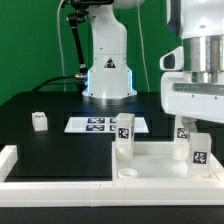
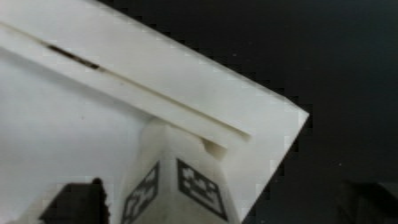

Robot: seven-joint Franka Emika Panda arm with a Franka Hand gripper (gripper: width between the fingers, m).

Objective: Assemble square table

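Note:
The white square tabletop (image 1: 150, 160) lies upside down at the front of the exterior view, with its raised rim and a corner (image 2: 249, 100) in the wrist view. Three tagged white legs stand on it: one toward the exterior view's left (image 1: 124, 136) and two on its right (image 1: 183, 130) (image 1: 198, 150). A fourth leg (image 1: 39, 121) lies loose on the black table at the left. My gripper (image 1: 187, 120) hangs over the right-hand legs. In the wrist view the gripper (image 2: 222, 204) straddles a tagged leg (image 2: 178, 185) near the corner. Its dark fingers (image 2: 80, 200) stand apart from the leg's sides.
The marker board (image 1: 95, 124) lies flat on the table in front of the robot base (image 1: 107, 75). A low white border rail (image 1: 10, 158) runs along the front left. An empty round socket (image 1: 127, 173) shows on the tabletop's near edge.

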